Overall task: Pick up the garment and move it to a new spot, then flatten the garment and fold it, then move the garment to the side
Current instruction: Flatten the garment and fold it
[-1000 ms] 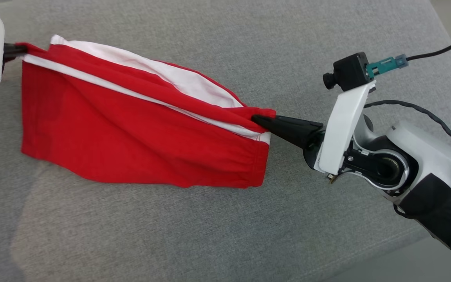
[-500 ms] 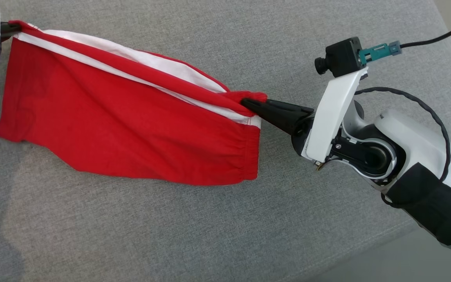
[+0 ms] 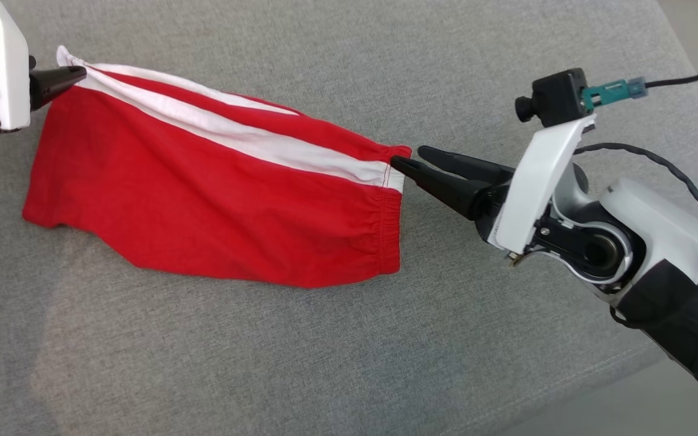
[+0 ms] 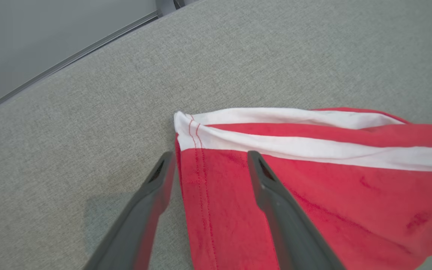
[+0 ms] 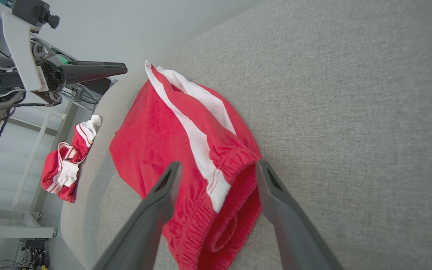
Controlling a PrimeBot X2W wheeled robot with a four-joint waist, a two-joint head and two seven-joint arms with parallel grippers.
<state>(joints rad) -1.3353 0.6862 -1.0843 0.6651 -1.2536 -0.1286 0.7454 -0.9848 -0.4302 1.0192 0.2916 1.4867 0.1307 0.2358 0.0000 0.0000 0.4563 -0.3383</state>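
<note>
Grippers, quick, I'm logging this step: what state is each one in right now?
Left gripper: open, holding nothing, at the hem of the red white-striped fabric shorts.
Right gripper: open, holding nothing, at their elastic waistband.

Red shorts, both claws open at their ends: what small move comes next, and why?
Probably draw both grippers back, clear of the cloth. The left gripper and right gripper stand open at opposite ends of the red shorts, which lie stretched out on the grey cushion.
</note>
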